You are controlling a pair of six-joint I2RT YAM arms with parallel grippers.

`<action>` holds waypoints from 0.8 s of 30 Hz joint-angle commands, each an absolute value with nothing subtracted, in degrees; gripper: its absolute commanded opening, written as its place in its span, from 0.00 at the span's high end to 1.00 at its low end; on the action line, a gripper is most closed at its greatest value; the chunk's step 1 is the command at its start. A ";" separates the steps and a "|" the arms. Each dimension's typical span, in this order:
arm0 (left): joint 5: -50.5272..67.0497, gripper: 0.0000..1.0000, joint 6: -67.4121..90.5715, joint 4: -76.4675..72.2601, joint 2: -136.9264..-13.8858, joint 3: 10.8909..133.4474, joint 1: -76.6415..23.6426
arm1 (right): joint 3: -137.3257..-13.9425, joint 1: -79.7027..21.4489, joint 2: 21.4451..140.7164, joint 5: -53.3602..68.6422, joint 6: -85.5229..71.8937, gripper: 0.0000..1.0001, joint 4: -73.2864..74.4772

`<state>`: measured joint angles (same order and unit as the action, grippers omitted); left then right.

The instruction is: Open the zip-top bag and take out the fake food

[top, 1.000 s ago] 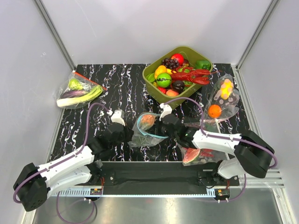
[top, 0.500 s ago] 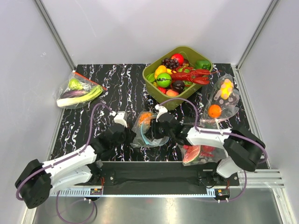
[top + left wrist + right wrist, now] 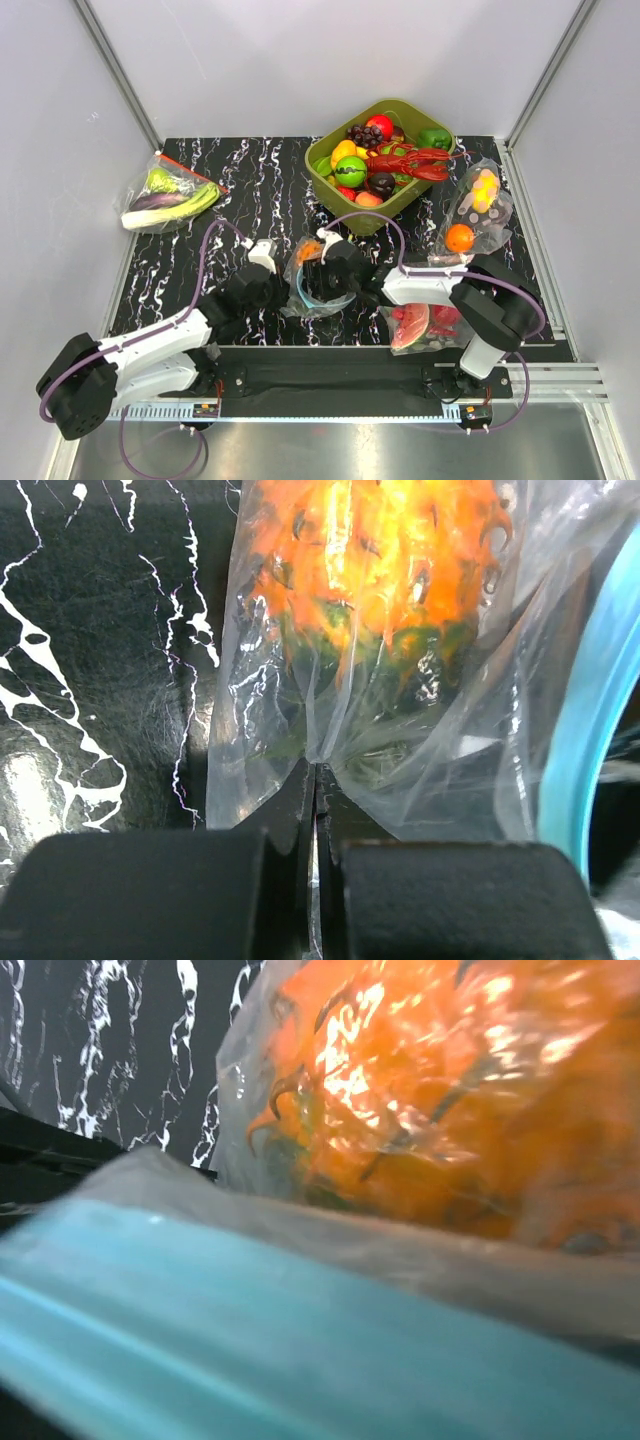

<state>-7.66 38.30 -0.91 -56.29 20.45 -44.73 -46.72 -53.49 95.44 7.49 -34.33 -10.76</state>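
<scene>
Four clear bags lie on the black marbled table (image 3: 250, 180), and only one of them is being handled. This zip-top bag (image 3: 312, 305) sits just at 6 o'clock of the table's middle, between the two arms. One piece of fake food shows inside it, a bumpy orange pineapple (image 3: 310, 250) with a green crown, lying at the 12 o'clock end of the bag. No other fruit can be made out in it.

From 8 o'clock, the left gripper (image 3: 315, 780) has its fingers pressed together on a pinch of the bag's clear film, just below the pineapple (image 3: 380, 570). The bag's light-blue zip strip (image 3: 590, 730) curves down the 3 o'clock edge of that view.

The right gripper (image 3: 322, 278) reaches in from 3 o'clock to the bag's mouth. Its wrist view is filled by the blurred zip strip (image 3: 200, 1300) and the pineapple (image 3: 450, 1090) behind plastic, and its fingers are apart.

The other three bags stay apart from the grippers:
- A bag of green vegetables (image 3: 168, 195) lies at 9 o'clock.
- A bag with yellow and orange pieces (image 3: 475, 215) lies at 3 o'clock.
- A bag with a watermelon slice (image 3: 415, 325) lies at 5 o'clock, partly under the right arm.

One olive-green bin (image 3: 330, 180) stands at 1 o'clock, heaped with plastic fruit and one red lobster (image 3: 410, 162).
</scene>
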 commanded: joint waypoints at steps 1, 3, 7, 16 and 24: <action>-6.33 1.00 37.35 -3.87 -55.72 20.04 -44.56 | -48.95 -54.75 98.34 7.21 -34.19 0.26 -10.63; -6.50 1.00 37.53 -3.78 -54.94 20.13 -44.56 | -49.04 -54.93 99.66 6.42 -34.45 0.28 -10.63; -7.12 1.00 37.62 -3.34 -53.70 19.95 -44.56 | -49.22 -55.11 100.46 6.59 -34.72 0.38 -10.63; -10.72 1.00 37.36 -0.44 -50.63 20.13 -44.12 | -47.55 -55.11 99.32 6.94 -34.80 0.79 -12.13; -14.15 1.00 35.86 3.43 -47.90 20.04 -43.51 | -46.06 -54.93 94.14 2.03 -33.67 1.00 -7.83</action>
